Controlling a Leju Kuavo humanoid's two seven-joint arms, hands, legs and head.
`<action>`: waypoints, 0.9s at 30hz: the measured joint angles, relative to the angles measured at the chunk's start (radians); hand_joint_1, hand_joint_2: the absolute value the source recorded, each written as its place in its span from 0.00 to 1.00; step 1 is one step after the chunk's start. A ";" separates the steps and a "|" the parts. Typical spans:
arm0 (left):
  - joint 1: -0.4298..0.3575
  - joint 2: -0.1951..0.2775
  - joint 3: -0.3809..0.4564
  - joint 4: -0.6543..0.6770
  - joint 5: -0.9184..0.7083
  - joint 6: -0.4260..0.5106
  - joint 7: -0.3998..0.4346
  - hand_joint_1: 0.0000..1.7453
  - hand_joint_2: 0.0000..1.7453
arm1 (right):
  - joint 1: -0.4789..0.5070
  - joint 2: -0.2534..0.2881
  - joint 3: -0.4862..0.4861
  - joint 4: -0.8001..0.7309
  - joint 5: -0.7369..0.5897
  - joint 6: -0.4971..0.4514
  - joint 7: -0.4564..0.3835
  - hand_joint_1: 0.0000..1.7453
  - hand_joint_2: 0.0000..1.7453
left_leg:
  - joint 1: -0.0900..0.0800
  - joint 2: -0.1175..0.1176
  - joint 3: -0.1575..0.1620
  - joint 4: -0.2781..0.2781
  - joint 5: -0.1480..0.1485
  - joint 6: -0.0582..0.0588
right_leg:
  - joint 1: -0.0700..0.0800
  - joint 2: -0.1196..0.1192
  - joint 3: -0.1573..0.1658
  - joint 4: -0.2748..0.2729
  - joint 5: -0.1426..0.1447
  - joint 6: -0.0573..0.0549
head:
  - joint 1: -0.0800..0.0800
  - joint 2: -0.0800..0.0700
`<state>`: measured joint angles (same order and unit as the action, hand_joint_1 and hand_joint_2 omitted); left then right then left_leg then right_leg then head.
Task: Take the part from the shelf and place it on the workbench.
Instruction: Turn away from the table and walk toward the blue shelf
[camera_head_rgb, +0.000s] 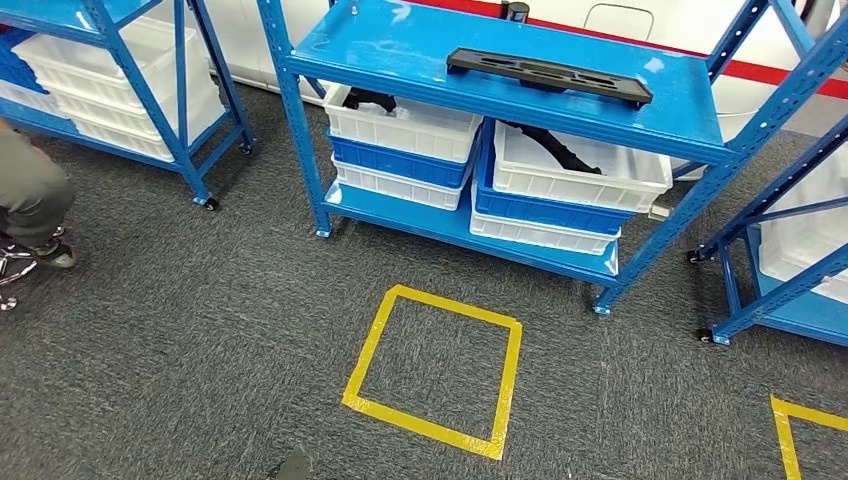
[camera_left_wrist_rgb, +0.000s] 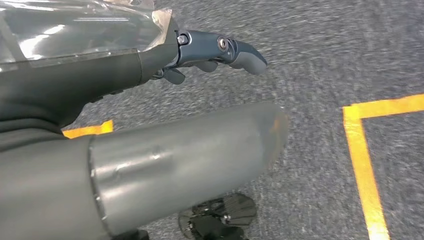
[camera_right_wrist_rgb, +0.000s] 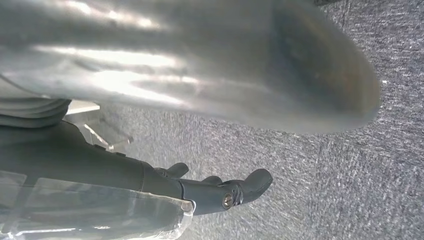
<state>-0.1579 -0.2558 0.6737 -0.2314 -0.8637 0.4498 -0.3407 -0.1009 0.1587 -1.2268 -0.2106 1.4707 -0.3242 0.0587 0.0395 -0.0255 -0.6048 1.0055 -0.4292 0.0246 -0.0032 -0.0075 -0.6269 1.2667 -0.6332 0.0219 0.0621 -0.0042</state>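
Right now the robot is standing off from the blue shelf (camera_head_rgb: 560, 95), with the part (camera_head_rgb: 548, 74), a long flat black piece, lying on the top deck toward the right, well apart from both hands. Left hand (camera_left_wrist_rgb: 220, 52) is hanging over grey carpet (camera_head_rgb: 200, 330), fingers loosely extended, gripping nothing; right hand (camera_right_wrist_rgb: 225, 190) is doing the same, apart and empty. Judging the step as the approach: it is likely worth stepping up to the yellow taped square (camera_head_rgb: 432, 372) and squaring to the shelf before lifting an arm. Reach should be coming in over the front lip, keeping clear of the right upright (camera_head_rgb: 740, 150). White bins (camera_head_rgb: 400, 125) are sitting on the lower deck, under the reach. A person's leg (camera_head_rgb: 30, 195) is showing far left, and a second rack (camera_head_rgb: 790, 250) is crowding the right, so open room is mostly straight ahead.
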 joint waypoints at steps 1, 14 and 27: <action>0.002 0.001 0.000 0.000 0.000 0.000 0.000 0.00 0.00 | 0.001 0.000 0.000 0.000 0.000 0.001 0.000 0.00 0.00 | 0.000 -0.012 -0.003 0.000 0.003 0.000 | 0.000 0.002 -0.007 0.016 0.000 0.006 | 0.000 0.000; -0.001 -0.019 -0.004 0.000 0.004 -0.001 -0.044 0.00 0.00 | -0.004 -0.004 0.001 -0.001 -0.010 -0.036 0.018 0.00 0.00 | 0.000 0.009 -0.092 0.175 -0.097 -0.046 | -0.001 0.008 0.154 -0.358 0.184 -0.049 | -0.009 0.000; -0.014 -0.028 -0.020 -0.002 0.002 -0.004 -0.036 0.00 0.00 | 0.000 0.010 0.006 -0.001 -0.008 -0.039 0.021 0.00 0.00 | 0.010 0.023 0.022 0.006 -0.019 -0.018 | 0.005 -0.007 0.078 -0.232 0.126 -0.012 | 0.007 0.000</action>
<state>-0.1715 -0.2838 0.6536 -0.2335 -0.8618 0.4453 -0.3767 -0.1013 0.1683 -1.2204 -0.2115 1.4622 -0.3635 0.0793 0.0490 -0.0021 -0.5824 1.0119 -0.4484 0.0068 0.0019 -0.0149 -0.5488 1.0347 -0.5070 0.0104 0.0692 -0.0042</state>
